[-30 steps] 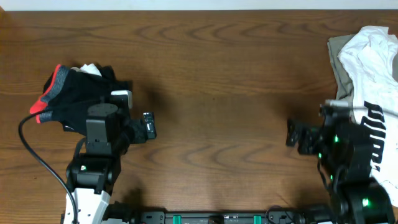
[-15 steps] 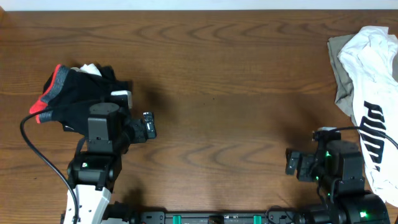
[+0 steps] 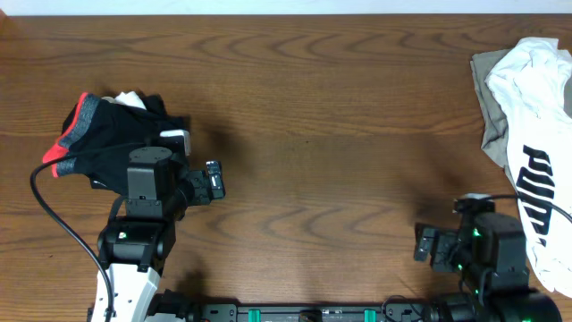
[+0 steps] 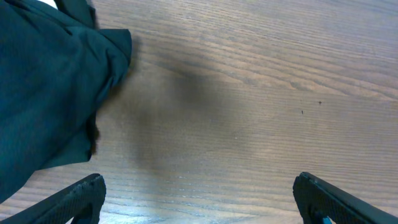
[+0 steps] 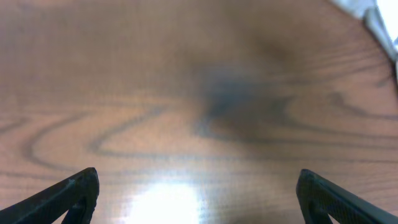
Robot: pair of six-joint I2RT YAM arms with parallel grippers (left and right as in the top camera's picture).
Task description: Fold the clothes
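The black pants (image 3: 112, 134) with a red-and-grey waistband lie bunched at the left of the table, a bit of white cloth at their top. In the left wrist view they fill the left side (image 4: 43, 93). My left gripper (image 3: 213, 181) is open and empty just right of them; its fingertips (image 4: 199, 199) frame bare wood. A white top with black PUMA print (image 3: 536, 152) lies over a beige piece (image 3: 487, 98) at the right edge. My right gripper (image 3: 424, 244) is open and empty near the front edge, over bare wood (image 5: 199, 193).
The wooden table (image 3: 322, 107) spans the whole view. A black cable (image 3: 54, 219) loops by the left arm. A corner of white cloth (image 5: 379, 18) shows in the right wrist view.
The right arm has drawn back toward the front edge, off the white PUMA top, which now lies uncovered. The left arm has not moved.
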